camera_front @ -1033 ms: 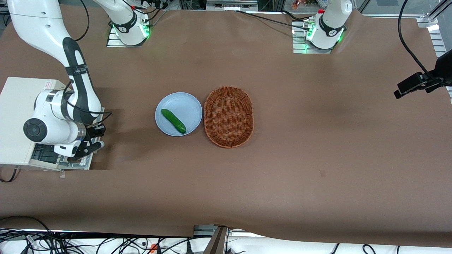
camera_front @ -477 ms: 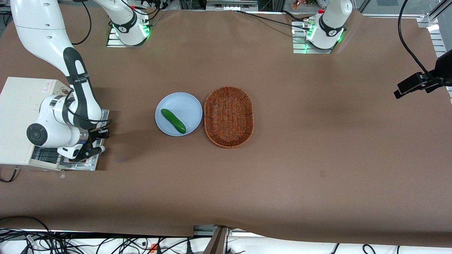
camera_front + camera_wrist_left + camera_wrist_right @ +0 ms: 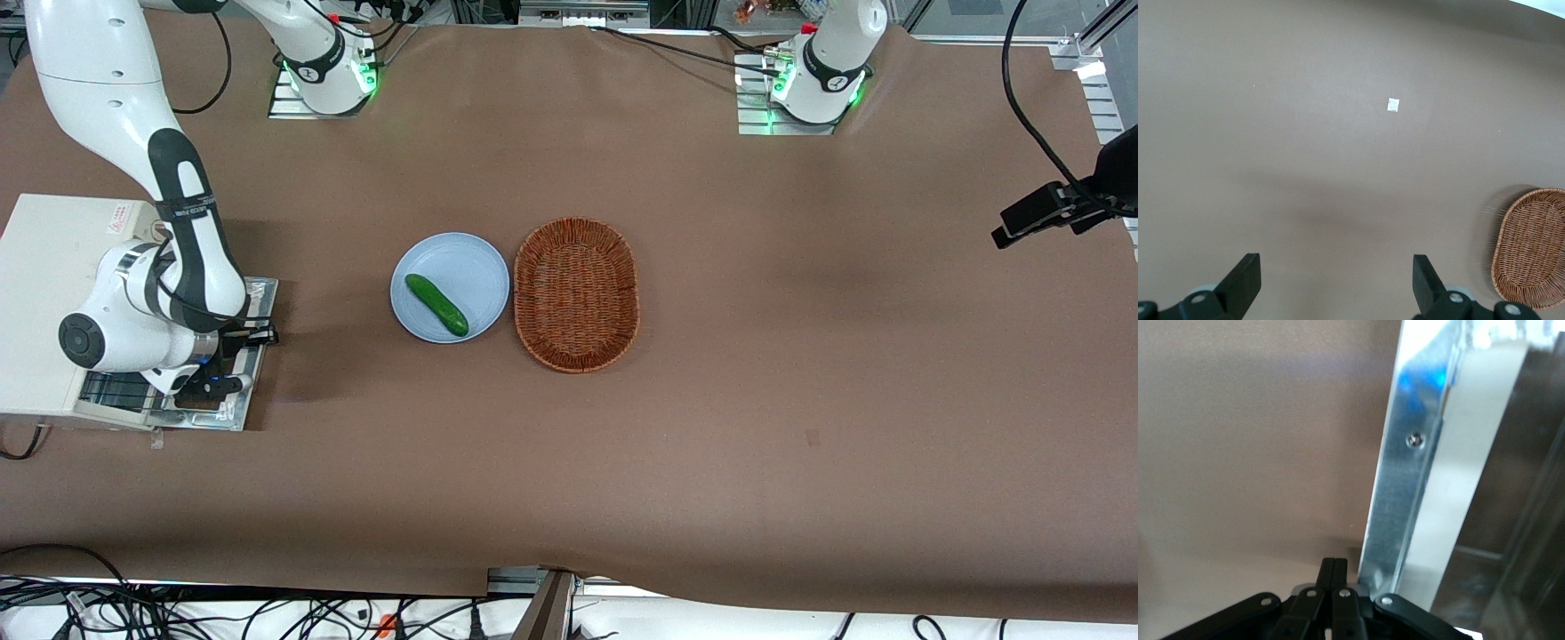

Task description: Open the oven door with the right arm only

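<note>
The gripper (image 3: pixel 233 360), fingers pressed together, sits on the door (image 3: pixel 253 356), at the plate's (image 3: pixel 462 258) nine o'clock; it could slip off the lowered edge.

Bare table (image 3: pixel 338 382) separates the lowered oven door (image 3: pixel 253 293) and gripper (image 3: pixel 233 360) from plate (image 3: pixel 462 262).

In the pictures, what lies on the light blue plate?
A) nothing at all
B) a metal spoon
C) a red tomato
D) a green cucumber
D: a green cucumber lies on the plate, beside the wicker basket; the gripper is far off, low over the oven door, which is folded down.
</note>
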You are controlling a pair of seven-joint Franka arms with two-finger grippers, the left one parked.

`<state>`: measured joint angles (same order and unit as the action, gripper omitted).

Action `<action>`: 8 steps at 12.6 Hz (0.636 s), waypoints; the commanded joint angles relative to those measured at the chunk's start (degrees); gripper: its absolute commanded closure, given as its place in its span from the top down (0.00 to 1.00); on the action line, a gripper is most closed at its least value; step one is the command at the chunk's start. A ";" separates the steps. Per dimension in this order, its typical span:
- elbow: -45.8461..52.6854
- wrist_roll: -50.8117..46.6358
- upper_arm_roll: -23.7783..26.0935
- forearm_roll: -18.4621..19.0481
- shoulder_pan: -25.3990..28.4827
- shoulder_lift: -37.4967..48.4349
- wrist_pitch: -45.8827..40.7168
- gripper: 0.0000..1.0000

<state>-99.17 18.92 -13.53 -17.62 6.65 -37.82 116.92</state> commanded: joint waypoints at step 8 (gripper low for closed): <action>6.78 -9.79 -0.09 -2.60 2.05 1.34 -12.49 0.00</action>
<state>-94.48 8.98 -13.40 -19.39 8.82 -37.36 107.63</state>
